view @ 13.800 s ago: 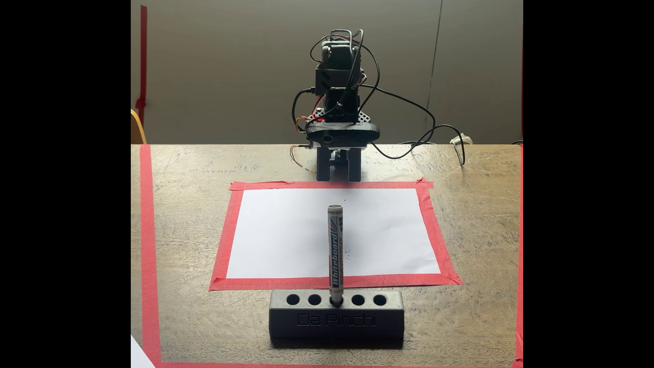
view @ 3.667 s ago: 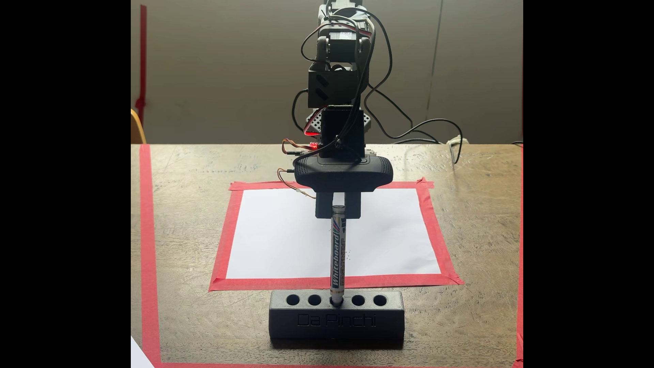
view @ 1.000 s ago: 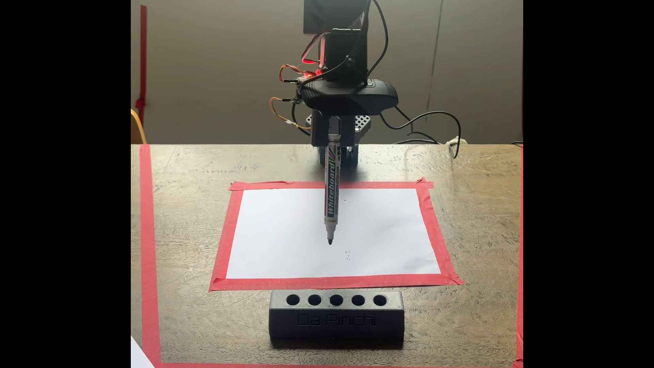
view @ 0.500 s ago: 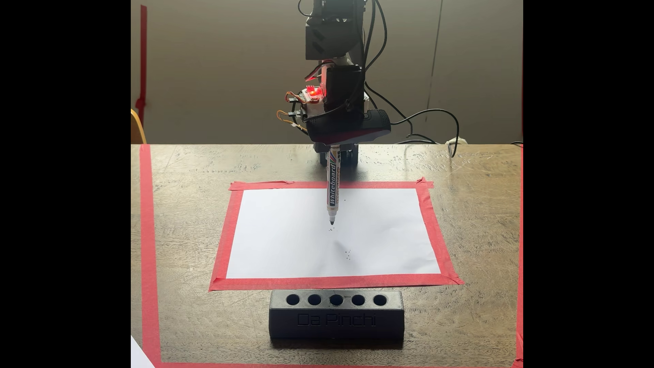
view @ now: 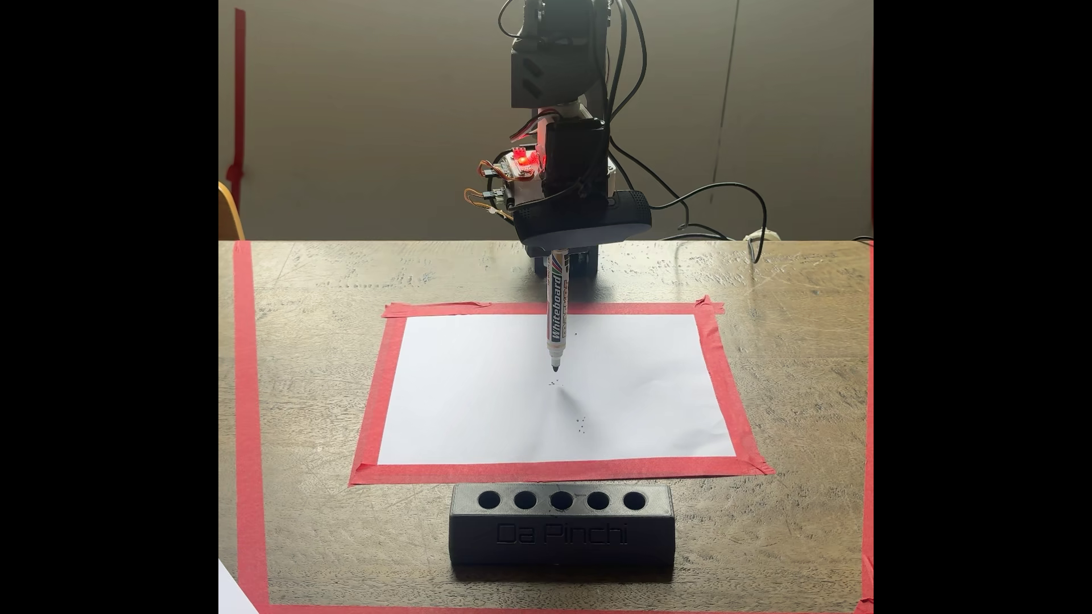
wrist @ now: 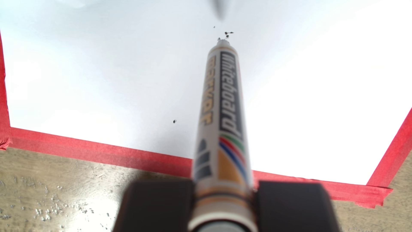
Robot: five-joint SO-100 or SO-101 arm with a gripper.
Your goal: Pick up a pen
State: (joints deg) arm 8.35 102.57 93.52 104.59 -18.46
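Observation:
The pen (view: 557, 307), a white-and-grey marker printed "Whiteboard marker" with coloured stripes, hangs tip down from my gripper (view: 558, 252), which is shut on its upper end. Its dark tip sits just above or on the white paper (view: 473, 401), close to a few small ink dots. In the wrist view the pen (wrist: 225, 116) runs up the middle from between my two black fingers (wrist: 156, 205), and the gripper (wrist: 224, 200) is clamped on its barrel. The webcam on the wrist hides most of the fingers in the fixed view.
The paper is taped down with red tape (view: 555, 472) on the wooden table (view: 307, 366). A black holder block (view: 561, 531) marked "Da Pinchi" with several empty holes stands in front of the paper. Cables (view: 709, 206) trail behind the arm.
The pen came out of the holder's middle hole and was carried back over the paper. In the last half second it has barely moved, its tip a touch higher on the sheet.

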